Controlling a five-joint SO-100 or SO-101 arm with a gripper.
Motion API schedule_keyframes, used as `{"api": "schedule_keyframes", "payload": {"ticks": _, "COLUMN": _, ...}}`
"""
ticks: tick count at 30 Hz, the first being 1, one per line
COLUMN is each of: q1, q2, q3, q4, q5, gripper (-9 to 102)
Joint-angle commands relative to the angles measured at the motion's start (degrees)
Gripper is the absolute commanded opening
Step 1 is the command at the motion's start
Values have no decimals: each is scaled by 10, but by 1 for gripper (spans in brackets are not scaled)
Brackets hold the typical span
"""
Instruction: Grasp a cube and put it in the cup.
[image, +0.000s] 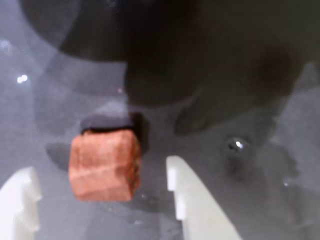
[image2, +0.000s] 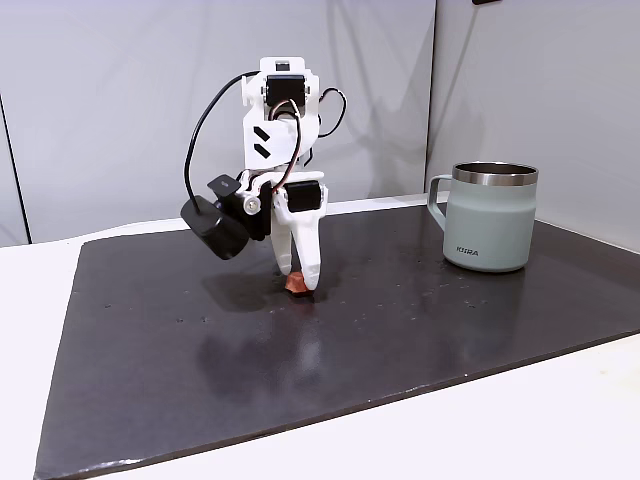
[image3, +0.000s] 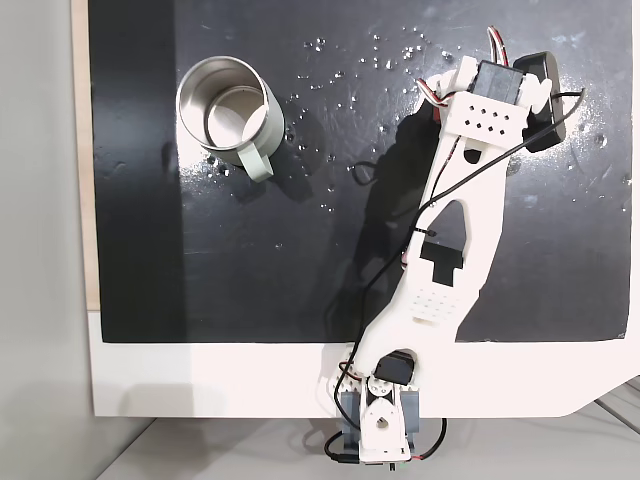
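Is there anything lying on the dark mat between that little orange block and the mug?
No. In a fixed view, the mat is bare between the block and the mug.

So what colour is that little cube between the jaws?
Reddish-orange; the cube shows best in the wrist view.

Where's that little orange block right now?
The cube lies on the dark mat between the open gripper's white fingers in the wrist view; in a fixed view it sits at the fingertips, left of the cup.
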Motion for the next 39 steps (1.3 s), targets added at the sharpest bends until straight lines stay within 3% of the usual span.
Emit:
{"api": "schedule_keyframes", "payload": {"ticks": 1, "q1": 4, "q2": -11, "q3": -66, "q4": 16, "q5": -4, "gripper": 27}}
{"api": "schedule_keyframes", "payload": {"ticks": 7, "q1": 4, "q2": -81, "q3": -172, "q4": 66, "q5": -5, "gripper": 22}}
{"api": "schedule_keyframes", "payload": {"ticks": 12, "q1": 7, "q2": -205, "q3": -393, "q4": 154, "q5": -4, "gripper": 17}}
{"api": "schedule_keyframes", "payload": {"ticks": 25, "q1": 11, "q2": -206, "q3": -403, "q4": 156, "q5": -7, "gripper": 10}}
{"api": "schedule_keyframes", "payload": {"ticks": 39, "q1": 2, "q2": -94, "q3": -361, "q4": 156, "q5": 22, "gripper": 4}}
